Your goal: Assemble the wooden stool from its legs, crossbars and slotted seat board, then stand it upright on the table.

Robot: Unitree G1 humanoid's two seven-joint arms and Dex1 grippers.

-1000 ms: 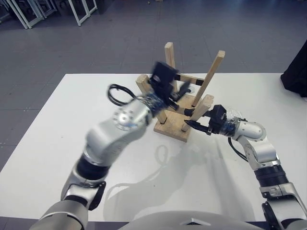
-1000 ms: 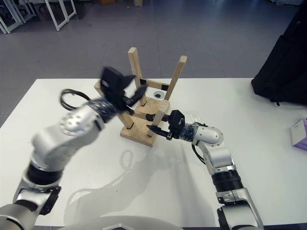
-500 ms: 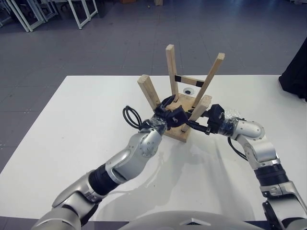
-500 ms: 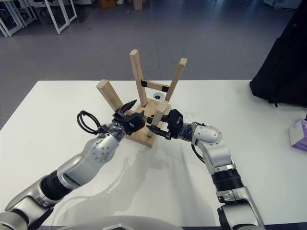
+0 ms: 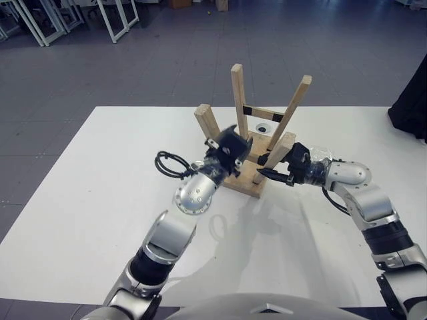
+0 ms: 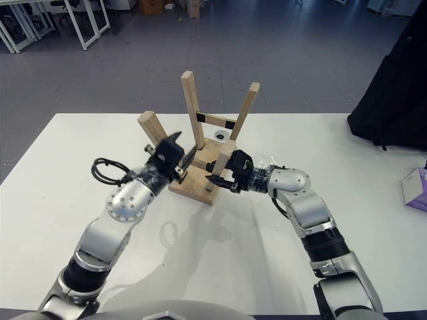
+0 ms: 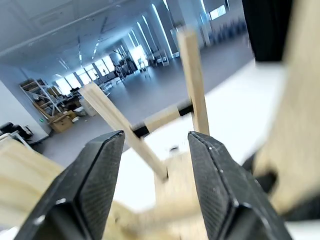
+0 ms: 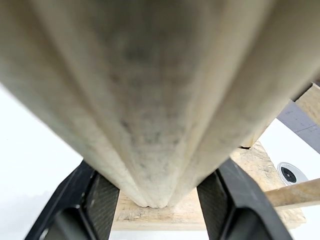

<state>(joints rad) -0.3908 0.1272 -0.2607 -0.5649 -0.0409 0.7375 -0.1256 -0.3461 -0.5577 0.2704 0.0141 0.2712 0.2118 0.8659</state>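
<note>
The wooden stool lies upside down on the white table, its seat board flat and its legs pointing up. Two long legs at the back are joined by a crossbar with black-taped ends. Two shorter legs stand in front, the front left leg and the front right leg. My right gripper is shut on the front right leg near its base, one finger on each side. My left gripper hovers open over the seat board between the front legs, its fingers framing the crossbar.
A round cable hole is set in the table just behind the stool. A purple box lies at the table's far right edge. A black bag stands on the table at the right. Table frames stand on the floor behind.
My left arm swung down from above the stool, its elbow dropping to the table side; its gripper now sits between the front legs. The right gripper kept hold of the front right leg.
</note>
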